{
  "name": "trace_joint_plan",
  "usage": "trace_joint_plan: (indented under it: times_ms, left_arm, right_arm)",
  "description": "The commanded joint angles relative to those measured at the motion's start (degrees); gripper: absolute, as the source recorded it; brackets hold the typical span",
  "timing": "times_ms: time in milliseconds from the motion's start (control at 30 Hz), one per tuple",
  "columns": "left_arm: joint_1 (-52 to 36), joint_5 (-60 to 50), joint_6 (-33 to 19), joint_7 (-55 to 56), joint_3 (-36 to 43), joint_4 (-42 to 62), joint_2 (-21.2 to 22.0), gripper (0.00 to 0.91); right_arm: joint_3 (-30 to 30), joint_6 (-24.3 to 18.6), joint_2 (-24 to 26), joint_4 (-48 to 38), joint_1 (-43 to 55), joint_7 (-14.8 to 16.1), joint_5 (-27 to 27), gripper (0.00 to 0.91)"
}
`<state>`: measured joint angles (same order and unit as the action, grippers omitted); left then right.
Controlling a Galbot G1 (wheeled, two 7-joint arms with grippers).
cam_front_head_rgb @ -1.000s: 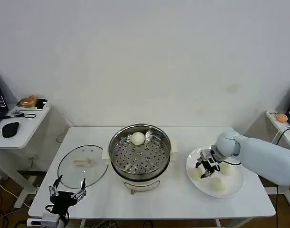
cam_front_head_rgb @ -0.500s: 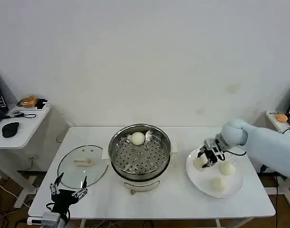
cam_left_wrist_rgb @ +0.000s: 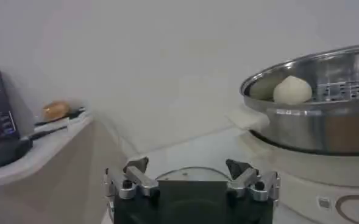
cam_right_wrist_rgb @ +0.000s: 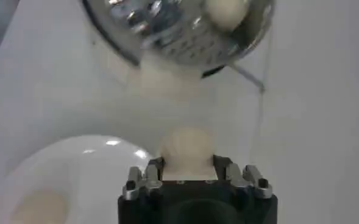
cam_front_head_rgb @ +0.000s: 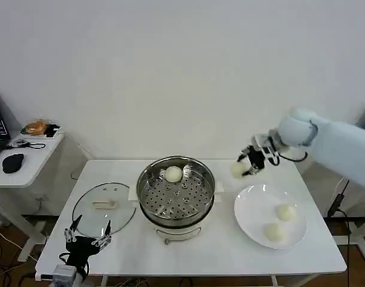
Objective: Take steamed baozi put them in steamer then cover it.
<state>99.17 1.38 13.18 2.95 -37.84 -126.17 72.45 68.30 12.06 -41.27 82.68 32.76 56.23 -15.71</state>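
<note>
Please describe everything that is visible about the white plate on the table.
The white plate is round, flat and glossy, perhaps ceramic. It lies flat on the white table, to the right of the steamer and apart from it. Two baozi rest on its right half; its left half is bare. The right gripper, shut on a third baozi, is raised above the table beyond the plate's far left rim.

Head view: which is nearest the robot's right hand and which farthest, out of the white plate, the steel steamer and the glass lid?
From the right hand, which holds a bun:
1. White plate, just below it.
2. Steamer, mid-table.
3. Glass lid, far left, near the left hand.
</note>
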Motion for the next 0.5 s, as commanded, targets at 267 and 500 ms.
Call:
trace_joint_plan:
  times_ms: [267,500]
  left_arm:
    - [-0.76,0.03,-0.07,-0.10,0.02,0.88,0.24,0.907]
    - [-0.63,0.03,-0.06,-0.13,-0.66,0.47,0.33,0.907]
  right_arm:
    - [4.53,5.72,-17.54,1.00,9.26,-3.18,-16.65,0.584]
    - [4.06,8.66,-25.36,-2.61,2.17,-5.01,-19.74,0.584]
